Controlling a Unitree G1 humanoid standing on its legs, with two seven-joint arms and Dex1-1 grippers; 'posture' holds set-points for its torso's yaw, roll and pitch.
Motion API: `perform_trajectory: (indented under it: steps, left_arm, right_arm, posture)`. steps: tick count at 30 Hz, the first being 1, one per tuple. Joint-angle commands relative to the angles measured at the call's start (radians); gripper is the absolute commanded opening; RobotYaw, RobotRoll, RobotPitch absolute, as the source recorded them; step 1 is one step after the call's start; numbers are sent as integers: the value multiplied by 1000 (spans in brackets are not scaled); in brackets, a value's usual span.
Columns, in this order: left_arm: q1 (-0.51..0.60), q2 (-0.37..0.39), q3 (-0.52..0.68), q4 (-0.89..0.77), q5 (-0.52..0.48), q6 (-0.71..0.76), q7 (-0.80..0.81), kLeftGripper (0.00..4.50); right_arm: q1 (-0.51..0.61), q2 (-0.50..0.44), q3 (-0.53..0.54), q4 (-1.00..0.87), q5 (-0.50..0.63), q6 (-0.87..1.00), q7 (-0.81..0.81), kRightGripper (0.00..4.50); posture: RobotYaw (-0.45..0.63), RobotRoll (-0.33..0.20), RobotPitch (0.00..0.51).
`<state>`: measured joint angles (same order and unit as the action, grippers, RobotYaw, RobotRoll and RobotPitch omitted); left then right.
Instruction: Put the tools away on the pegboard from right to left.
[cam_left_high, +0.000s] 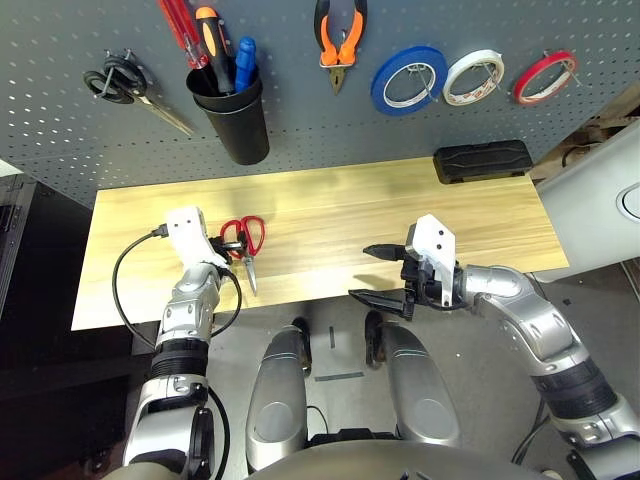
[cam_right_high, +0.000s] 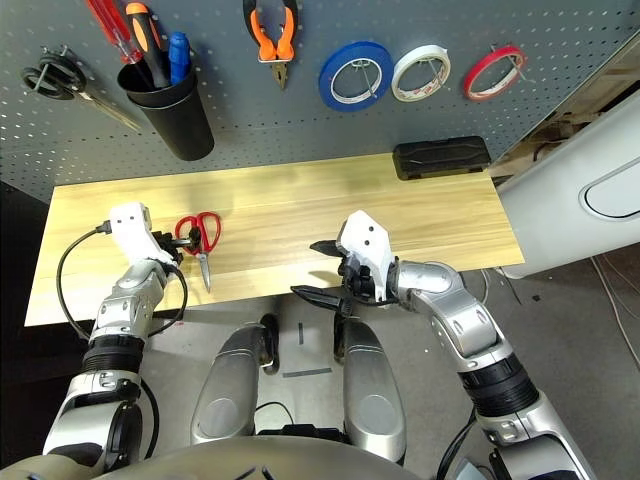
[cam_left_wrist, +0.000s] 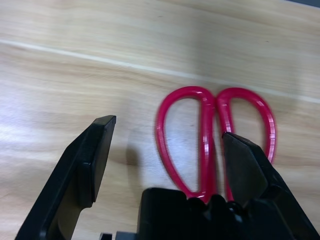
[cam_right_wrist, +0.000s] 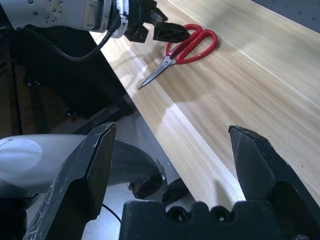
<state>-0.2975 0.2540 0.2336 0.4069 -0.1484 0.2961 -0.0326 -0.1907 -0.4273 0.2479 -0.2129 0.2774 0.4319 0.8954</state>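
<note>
Pale wooden table (cam_left_high: 330, 200) — grey floor (cam_left_high: 335, 345) beneath

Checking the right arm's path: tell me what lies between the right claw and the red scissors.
Bare wood: the right wrist view shows nothing between right claw and red scissors.

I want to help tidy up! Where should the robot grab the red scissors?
Probably by the handle loops: the red scissors lie flat on the table, loops toward the pegboard, blades toward the robot. The open left gripper already straddles one loop from the left.
</note>
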Motion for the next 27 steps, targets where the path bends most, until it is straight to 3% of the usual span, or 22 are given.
perform_trajectory:
  steps: [1,13,14,16,21,26,27]
  left_arm:
    - [20,3,26,39,13,-41,34,4477]
    - [5,2,12,135,43,-52,51,4477]
    - [4,2,7,144,50,-55,50,4312]
    - [2,0,4,156,53,-53,50,3920]
    - [-9,-1,6,164,47,-70,48,2018]
    - [14,11,18,27,23,-43,26,131]
    - [23,14,20,-7,18,-31,21,52]
  right_arm:
    - [9,-8,1,-18,15,12,1,4500]
    - [13,0,-19,-63,64,61,-36,4500]
    - [11,0,-22,-66,67,64,-38,4500]
    - [8,-3,-27,-70,73,69,-41,4500]
    - [-5,-15,-36,-52,69,55,-39,4500]
    - [-15,-41,-53,-20,74,4,-6,4500]
    - [-15,-46,-57,-15,80,-3,4,4500]
  posture:
    - [-86,0,363]
    - [-106,0,365]
    - [-113,0,362]
    - [-113,0,362]
    - [-107,0,333]
    - [-84,0,304]
    - [-80,0,298]
